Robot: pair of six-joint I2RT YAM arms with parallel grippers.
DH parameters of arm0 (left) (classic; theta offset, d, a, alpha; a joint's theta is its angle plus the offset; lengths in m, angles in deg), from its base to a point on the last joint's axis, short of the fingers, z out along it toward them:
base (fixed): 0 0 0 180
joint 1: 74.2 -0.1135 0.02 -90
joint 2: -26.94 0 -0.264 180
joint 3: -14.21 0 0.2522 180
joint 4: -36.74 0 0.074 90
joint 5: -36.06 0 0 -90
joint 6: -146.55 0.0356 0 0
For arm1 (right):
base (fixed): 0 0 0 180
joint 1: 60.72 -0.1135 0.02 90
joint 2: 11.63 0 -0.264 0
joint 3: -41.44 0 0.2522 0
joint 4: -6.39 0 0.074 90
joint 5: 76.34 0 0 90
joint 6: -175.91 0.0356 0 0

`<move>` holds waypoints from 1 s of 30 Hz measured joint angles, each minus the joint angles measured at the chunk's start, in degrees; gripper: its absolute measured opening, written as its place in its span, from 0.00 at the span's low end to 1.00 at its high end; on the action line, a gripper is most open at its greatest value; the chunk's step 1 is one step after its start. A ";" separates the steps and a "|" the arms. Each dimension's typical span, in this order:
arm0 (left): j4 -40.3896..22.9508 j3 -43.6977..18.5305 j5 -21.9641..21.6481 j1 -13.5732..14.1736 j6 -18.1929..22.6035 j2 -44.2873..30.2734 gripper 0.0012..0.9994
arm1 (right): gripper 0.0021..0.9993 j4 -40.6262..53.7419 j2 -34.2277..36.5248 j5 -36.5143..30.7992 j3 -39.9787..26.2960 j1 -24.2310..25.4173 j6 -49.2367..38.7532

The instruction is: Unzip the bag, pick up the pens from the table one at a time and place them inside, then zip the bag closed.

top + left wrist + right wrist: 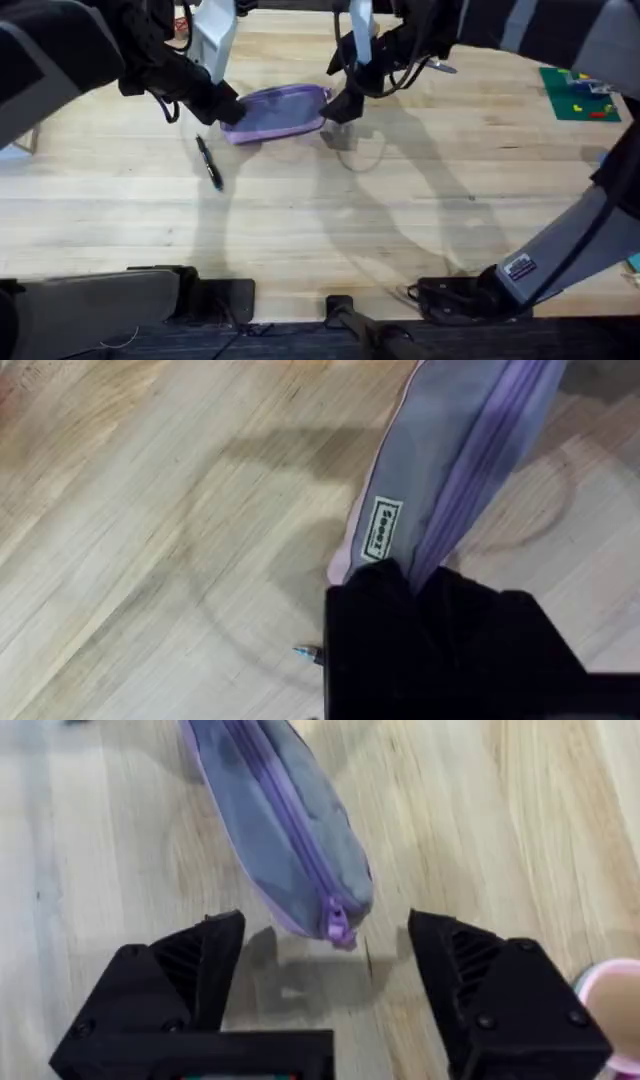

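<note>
The bag (278,112) was held up above the table (420,220) at about 11 o'clock from the table's middle in the overhead view, its length running from 9 to 3 o'clock, with the 3 o'clock end a little farther from the bases. We saw lavender fabric, a grey side panel and a zipper along the top; in the right wrist view the bag (285,830) showed its zipper closed up to the pull (338,928) at the near end. In the left wrist view a small white label (383,530) sat on the grey panel of the bag (450,450).

Our left gripper (225,108) was clamped on the bag's 9 o'clock end, the fabric pinched between its black fingers (370,620). Our right gripper (338,108) stood at the bag's 3 o'clock end with its jaws spread wide and holding nothing; the pull lay between its fingers (190,970) without touching either.

One pen (208,162) rested on the table at 7 o'clock from the bag, just apart from it, slanted. Its tip (307,653) peeked out beside the left gripper.

At 3 o'clock, near the table's edge, we noted a green mat (580,95).
</note>
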 joint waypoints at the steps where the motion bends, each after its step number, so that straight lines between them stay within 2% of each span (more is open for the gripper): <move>1: 0.00 0.00 0.00 0.00 0.00 0.00 0.04 | 0.95 -0.23 0.20 0.09 0.00 -0.15 -0.02; 8: 0.00 0.00 0.00 0.00 0.00 0.00 0.04 | 0.88 -0.38 1.11 0.15 0.00 -0.15 0.00; 10: 0.00 0.00 0.00 0.00 0.00 0.00 0.04 | 0.83 -0.53 1.13 0.16 0.00 -0.15 0.00; 14: 0.00 0.00 0.00 0.00 0.00 0.00 0.04 | 0.57 -0.51 1.13 0.15 0.00 -0.15 -0.01; 15: 0.00 0.00 0.00 0.00 0.00 0.00 0.04 | 0.37 -0.52 1.13 0.15 -0.01 -0.15 -0.01; 19: 0.00 0.00 0.00 0.00 0.00 0.01 0.04 | 0.08 -0.56 1.13 0.13 0.00 -0.11 0.03; 20: 0.00 0.00 0.00 0.00 0.00 0.00 0.04 | 0.04 -0.53 1.13 0.13 0.00 -0.10 0.05; 30: 0.08 0.00 0.00 0.00 0.00 0.00 0.04 | 0.03 -0.53 0.98 0.67 0.00 0.53 0.07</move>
